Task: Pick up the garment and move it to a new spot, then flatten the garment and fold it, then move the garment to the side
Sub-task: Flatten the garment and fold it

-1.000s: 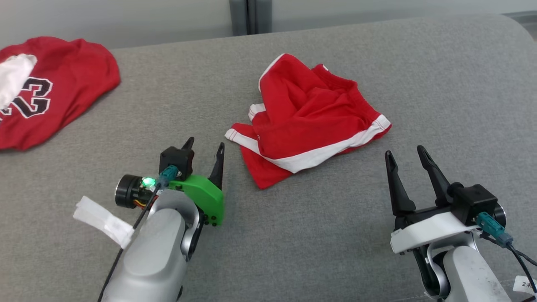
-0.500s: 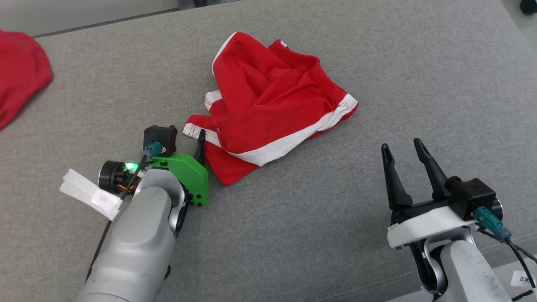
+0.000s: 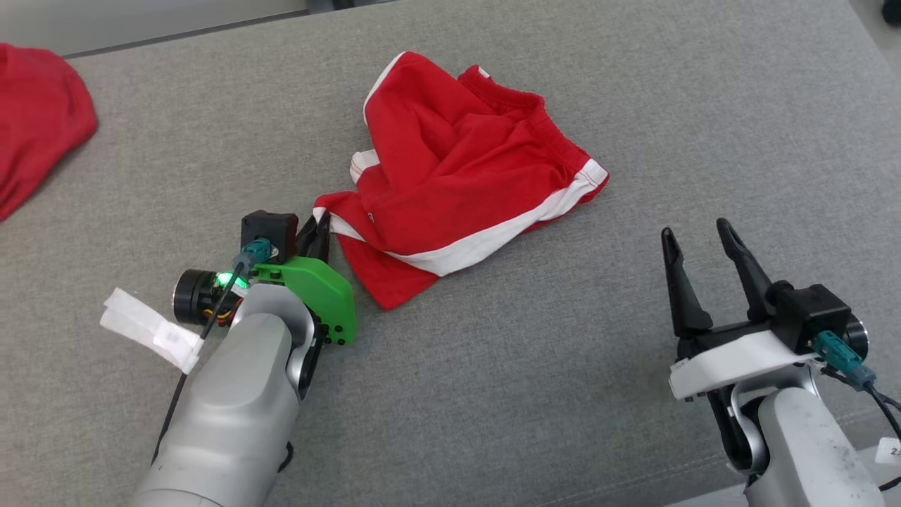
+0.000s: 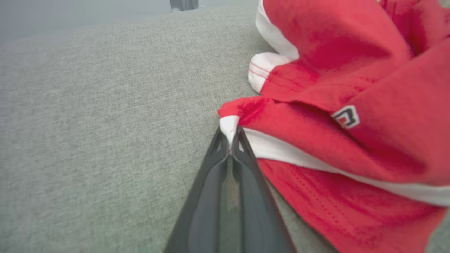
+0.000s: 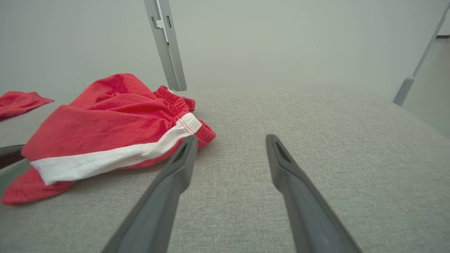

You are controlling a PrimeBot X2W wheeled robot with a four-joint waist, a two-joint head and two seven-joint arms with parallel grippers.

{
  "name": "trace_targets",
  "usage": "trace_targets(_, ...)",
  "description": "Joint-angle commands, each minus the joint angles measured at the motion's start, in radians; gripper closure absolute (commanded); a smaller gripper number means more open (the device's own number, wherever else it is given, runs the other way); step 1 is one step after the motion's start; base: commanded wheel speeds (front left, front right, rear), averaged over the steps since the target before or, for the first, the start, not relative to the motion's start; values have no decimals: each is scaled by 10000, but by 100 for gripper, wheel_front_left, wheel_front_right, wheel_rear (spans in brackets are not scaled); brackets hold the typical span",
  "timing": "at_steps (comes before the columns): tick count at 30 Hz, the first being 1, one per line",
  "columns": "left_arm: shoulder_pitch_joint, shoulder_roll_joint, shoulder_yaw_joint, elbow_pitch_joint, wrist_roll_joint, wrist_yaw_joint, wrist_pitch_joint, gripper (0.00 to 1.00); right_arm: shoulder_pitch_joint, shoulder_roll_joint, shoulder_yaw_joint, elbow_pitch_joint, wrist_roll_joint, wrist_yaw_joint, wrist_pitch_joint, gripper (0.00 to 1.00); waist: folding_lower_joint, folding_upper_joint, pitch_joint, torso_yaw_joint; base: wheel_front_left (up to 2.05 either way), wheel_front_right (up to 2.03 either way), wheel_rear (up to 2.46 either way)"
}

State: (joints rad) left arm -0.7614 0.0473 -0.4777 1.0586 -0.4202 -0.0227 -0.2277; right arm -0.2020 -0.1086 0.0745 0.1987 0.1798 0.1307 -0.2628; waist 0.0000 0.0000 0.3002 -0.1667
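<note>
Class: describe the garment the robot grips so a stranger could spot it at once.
On the grey fabric surface, look to the middle. The crumpled red shorts there, pinched by the left gripper, carry white stripes; the red garment at the left edge shows none.

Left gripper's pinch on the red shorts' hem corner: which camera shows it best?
Left wrist view: close up, the left gripper is shut on the white hem corner of the red, white-trimmed fabric shorts. The head view shows the pinch small, past the green mount. The right wrist view shows the shorts' opposite end.
</note>
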Motion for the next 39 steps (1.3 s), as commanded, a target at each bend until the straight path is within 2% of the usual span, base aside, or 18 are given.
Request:
trace_targets(1, 177, 61, -13, -177, -143, 69, -125, 100, -214, -116, -52, 110, -120, 1, -30, 0, 0, 0, -101, 228, 0, 0, 0)
trace_targets(8, 575, 56, -221, -1061, -611, 317, -336, 100, -1061, -695, 174, 1048, -399, 1, 65, 0, 0, 0, -252, 895, 0, 0, 0)
trace_targets(17, 1109, 57, -584, -1810, -907, 529, -374, 100, -2531, -1593, 1470, 2843, -484, 1, 553, 0, 0, 0, -316, 1609, 0, 0, 0)
trace_targets(26, 1380, 57, -901, -2207, -1164, 761, -377, 100, -3694, -2046, 2858, 4618, -67, 1, 1126, 0, 0, 0, -358, 1859, 0, 0, 0)
trace_targets(27, 1392, 57, -911, -2239, -1164, 779, -378, 100, -3792, -2095, 3013, 4766, 1, 0, 1212, 6, 0, 0, -367, 1864, 0, 0, 0)
trace_targets(28, 1413, 57, -923, -2272, -1166, 793, -378, 100, -3886, -2132, 3233, 4925, 120, 0, 1297, 23, 0, 0, -382, 1868, 0, 0, 0)
trace_targets(29, 1436, 57, -928, -2293, -1175, 811, -379, 100, -3969, -2154, 3403, 5031, 204, 0, 1343, 49, 0, 0, -393, 1868, 0, 0, 0)
trace_targets(31, 1483, 57, -936, -2326, -1182, 846, -378, 100, -4127, -2224, 3777, 5209, 438, 0, 1405, 68, 0, 0, -422, 1860, 0, 0, 0)
trace_targets(33, 1515, 57, -926, -2379, -1168, 856, -377, 100, -4270, -2295, 4030, 5252, 683, 0, 1304, 100, 0, 0, -458, 1840, 0, 0, 0)
trace_targets(39, 1615, 170, -737, -2753, -965, 995, -368, 100, -4309, -2419, 4261, 4813, 1596, 0, 630, 100, 0, 0, -758, 1668, 0, 0, 0)
